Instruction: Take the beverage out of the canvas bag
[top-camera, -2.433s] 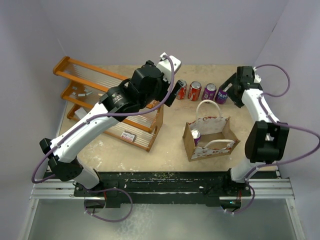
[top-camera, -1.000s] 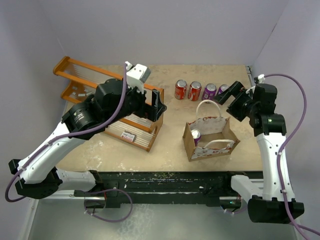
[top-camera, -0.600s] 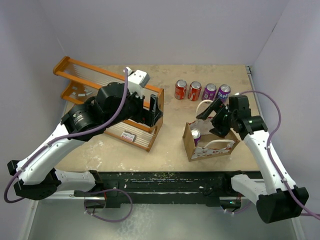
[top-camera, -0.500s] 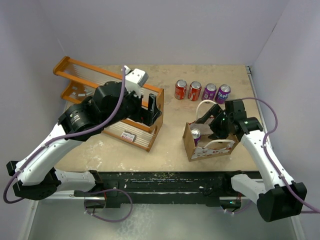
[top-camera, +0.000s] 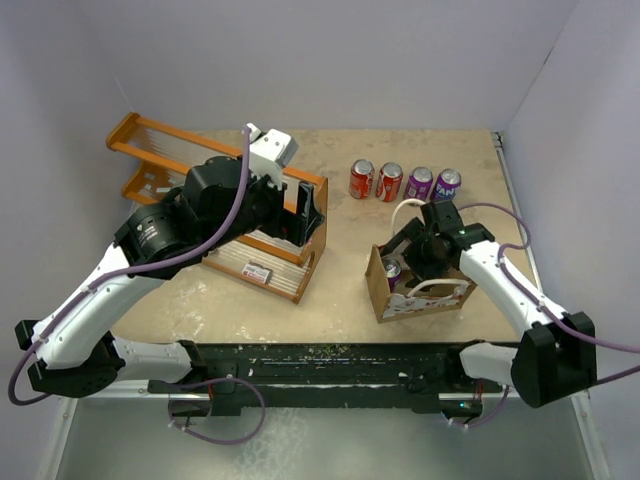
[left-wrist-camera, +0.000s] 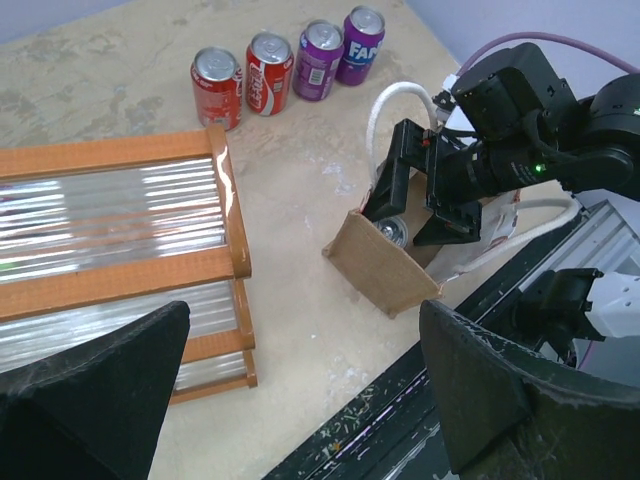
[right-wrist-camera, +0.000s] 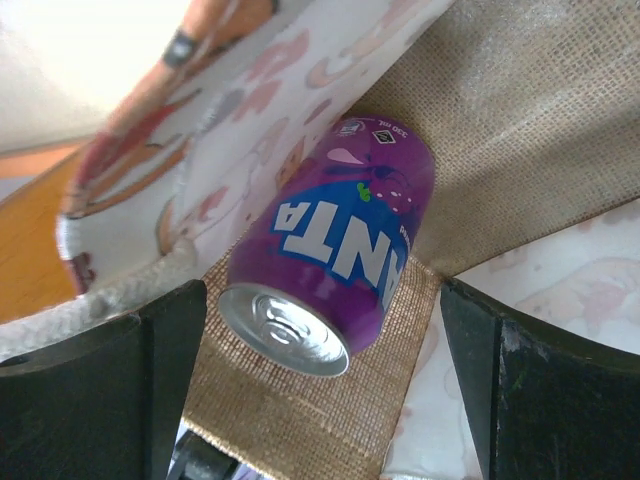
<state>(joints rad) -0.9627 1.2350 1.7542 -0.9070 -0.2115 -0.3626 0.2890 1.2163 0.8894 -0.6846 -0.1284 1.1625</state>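
We judge the approach step in hand: the right gripper (right-wrist-camera: 320, 300), jaws wide, hangs over the purple aluminium soda can (right-wrist-camera: 330, 240) inside the tan canvas bag (right-wrist-camera: 520, 130), so the next move calls for lowering and closing.

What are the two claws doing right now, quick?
Left gripper: open, holding nothing.
Right gripper: open over the purple can in the canvas bag, not gripping it.
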